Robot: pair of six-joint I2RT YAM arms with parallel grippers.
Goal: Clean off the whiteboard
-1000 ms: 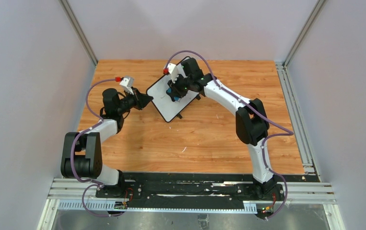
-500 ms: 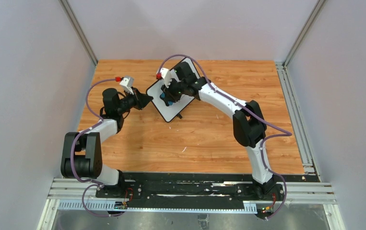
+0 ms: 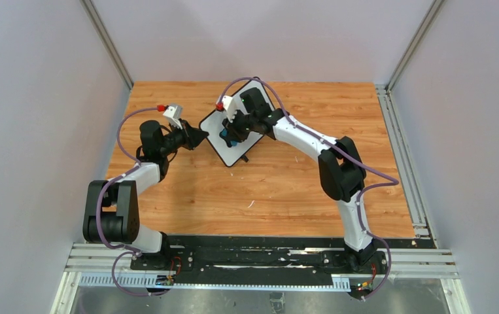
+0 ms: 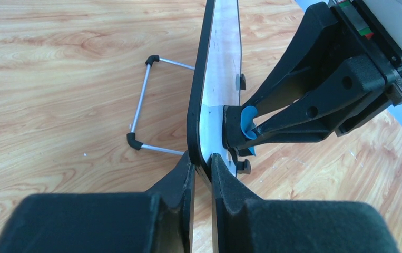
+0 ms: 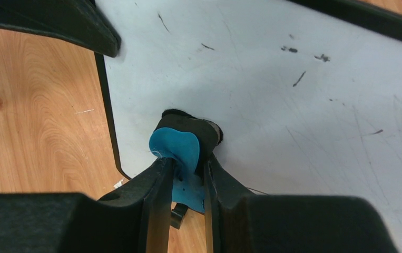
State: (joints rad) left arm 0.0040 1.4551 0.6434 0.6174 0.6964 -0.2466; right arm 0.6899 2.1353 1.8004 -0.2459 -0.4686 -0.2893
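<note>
Whiteboard (image 3: pixel 232 150), small, white and rectangular with rounded corners and a thin black frame, is standing propped at a tilt near the far edge of the light wooden tabletop (image 3: pixel 266 190), left of its middle. A thin metal wire stand (image 4: pixel 141 103) with black corner caps is showing behind it in the left wrist view. The left gripper (image 3: pixel 203 136) is clenching the board's left edge, one black finger on each side of the frame (image 4: pixel 201 163). The right gripper (image 3: pixel 229 135) is gripping a small blue eraser (image 5: pixel 175 147) with a black felt pad and is pressing that pad against the white face near the board's left edge. A few faint black marks (image 5: pixel 291 50) are showing on the board's surface (image 5: pixel 293 105).
</note>
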